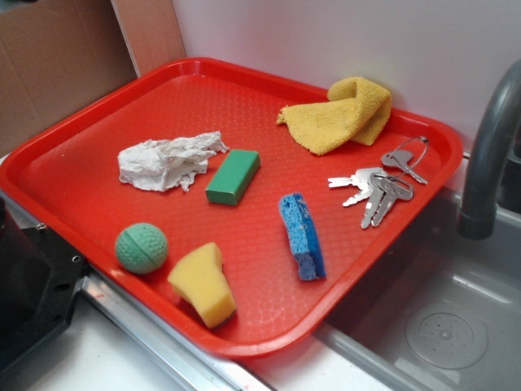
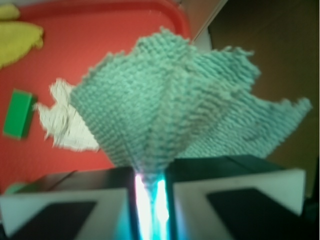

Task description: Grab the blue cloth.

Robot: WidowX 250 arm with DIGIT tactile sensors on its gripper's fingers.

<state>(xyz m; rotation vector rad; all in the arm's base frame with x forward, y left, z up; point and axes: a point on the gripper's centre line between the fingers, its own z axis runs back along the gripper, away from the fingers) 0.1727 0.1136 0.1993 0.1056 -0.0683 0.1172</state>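
Note:
In the wrist view the blue cloth [image 2: 170,100], pale teal and fuzzy, fans out wide in front of the camera, above the red tray [image 2: 95,35]. Its lower tip is pinched in the narrow gap between the two black jaws. My gripper [image 2: 150,172] is shut on it. The cloth hides much of the tray behind it. In the exterior view neither the blue cloth nor the gripper shows.
The red tray [image 1: 98,122] holds a crumpled white cloth [image 1: 167,161], a green block [image 1: 233,176], a green ball [image 1: 141,248], a yellow sponge [image 1: 203,283], a bright blue sponge [image 1: 301,235], keys [image 1: 378,186] and a yellow cloth [image 1: 342,114]. A grey faucet [image 1: 487,147] and sink [image 1: 440,326] lie to the right.

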